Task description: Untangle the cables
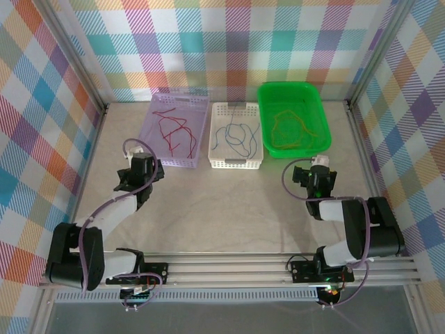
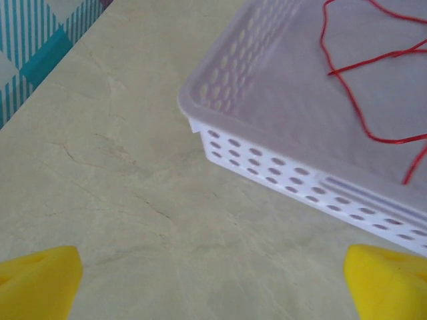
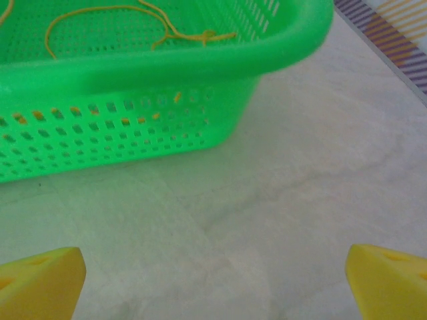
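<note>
At the far side of the pale marbled bench point(image 1: 229, 209), three perforated plastic baskets were set in a row, and the cables were found sorted among them. A thin red wire point(image 1: 174, 132) was laid in loose loops inside the translucent lilac rectangular basket point(image 1: 169, 162) on the left. A thin blue wire point(image 1: 236, 136) was curled in the white basket point(image 1: 236, 163) in the middle, and a thin yellow-orange wire point(image 1: 292, 144) was coiled in the bright green basket point(image 1: 295, 153) on the right. No wire was seen crossing from one basket into another. The left end effector point(image 1: 139, 154) was held just short of the near left corner of the lilac basket. In the left wrist view its yellow fingers point(image 2: 37, 283) were spread wide, released, with bare bench between them, the end effector point(image 2: 213, 287) being pointed towards the basket's holed wall point(image 2: 280, 167), behind which the red wire point(image 2: 353, 73) was seen. The right end effector point(image 1: 318, 163) was placed near the front right corner of the green basket. In the right wrist view its yellow fingers point(image 3: 390, 280) were likewise parted and nothing was gripped by the end effector point(image 3: 213, 287), and the yellow-orange wire point(image 3: 200, 35) was seen lying on the floor of the green basket point(image 3: 167, 67).
</note>
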